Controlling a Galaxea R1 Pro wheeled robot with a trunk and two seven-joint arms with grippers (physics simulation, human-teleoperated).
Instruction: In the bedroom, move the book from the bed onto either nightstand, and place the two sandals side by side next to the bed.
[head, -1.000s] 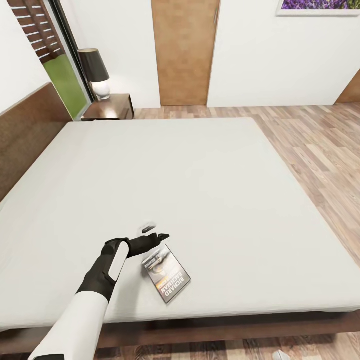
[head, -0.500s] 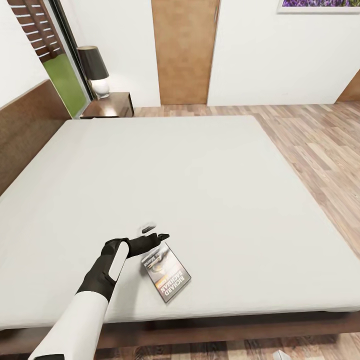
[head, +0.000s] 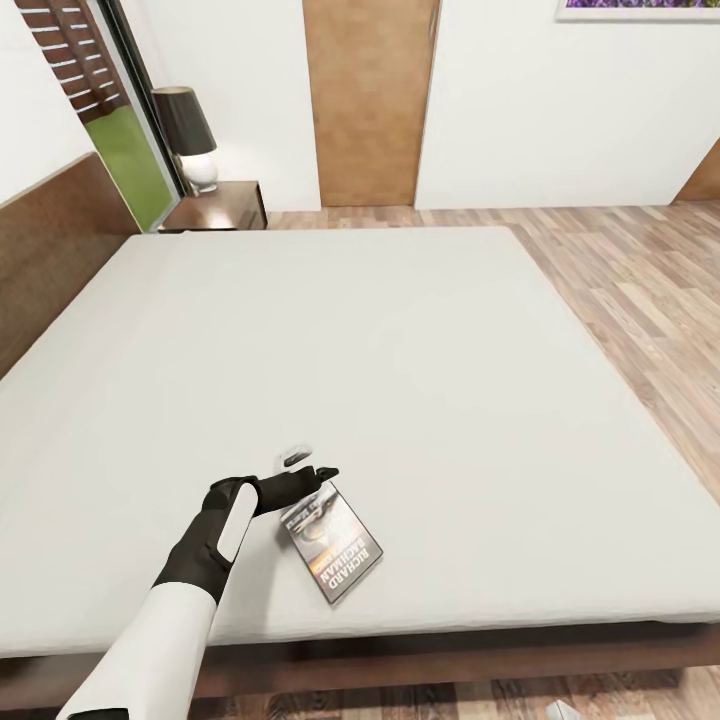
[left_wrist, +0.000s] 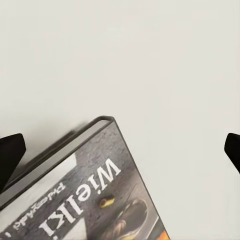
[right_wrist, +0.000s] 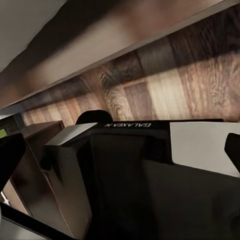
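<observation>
The book (head: 333, 547) lies flat on the white mattress of the bed (head: 380, 360), near its front edge, with the orange-and-black band facing up. My left gripper (head: 310, 466) hovers open just over the book's far end, one finger on each side of the corner. In the left wrist view the book's corner (left_wrist: 85, 190) sits between the dark fingertips (left_wrist: 10, 159), apart from both. My right gripper (right_wrist: 120, 150) is open and low beside the bed frame, with nothing between its fingers. The sandals are out of view. A nightstand (head: 222, 210) stands at the bed's far left corner.
A black-shaded lamp (head: 190, 140) stands on the nightstand. The brown headboard (head: 50, 250) runs along the left. A wooden door (head: 370, 100) is behind the bed, and wood floor (head: 640, 280) stretches to the right. My own dark base (right_wrist: 125, 175) shows in the right wrist view.
The head view has shifted slightly, so the camera has moved. My left arm and the book keep their places.
</observation>
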